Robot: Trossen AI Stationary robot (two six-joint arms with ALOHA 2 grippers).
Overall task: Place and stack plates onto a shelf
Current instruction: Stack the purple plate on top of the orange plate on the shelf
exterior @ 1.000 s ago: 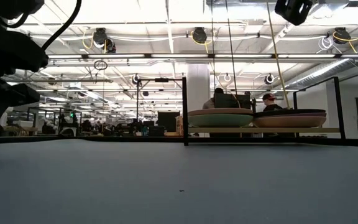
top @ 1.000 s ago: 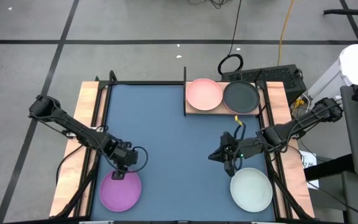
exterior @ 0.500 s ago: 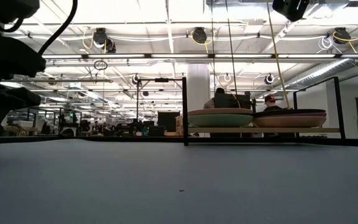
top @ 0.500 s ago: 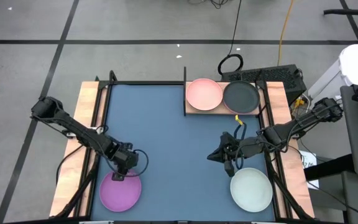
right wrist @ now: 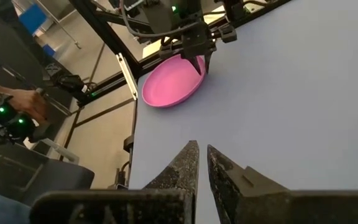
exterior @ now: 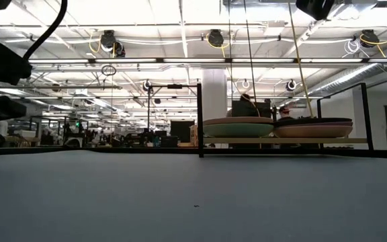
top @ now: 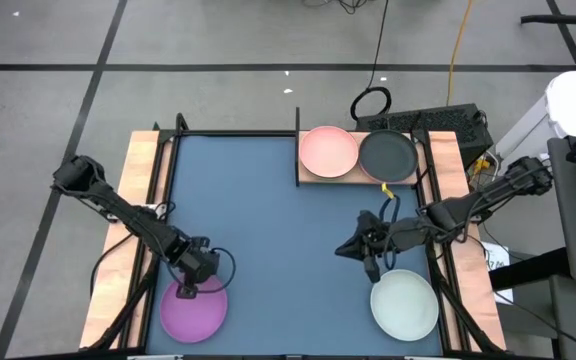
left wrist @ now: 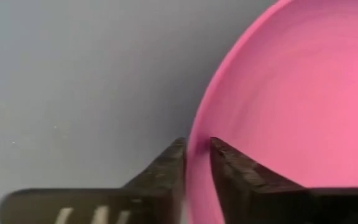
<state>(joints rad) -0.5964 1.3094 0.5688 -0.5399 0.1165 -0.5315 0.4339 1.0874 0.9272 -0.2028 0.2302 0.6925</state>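
The purple plate (top: 193, 308) is round, smooth and shallow. It lies flat on the blue mat (top: 268, 230) at the near left corner. The left gripper (top: 185, 291) has come down onto its far rim, and its two dark fingers (left wrist: 166, 174) have closed in and now pinch the thin rim, one inside and one outside. A second ago they stood wide apart.

A pale green plate (top: 404, 304) lies at the near right corner. The right gripper (top: 370, 264) hangs just beside it, fingers squeezed together, holding nothing.

The small wooden shelf (top: 360, 176) sits at the far edge. It holds two stacks side by side, a pink plate (top: 328, 151) on top of one and a black plate (top: 388, 155) on top of the other.
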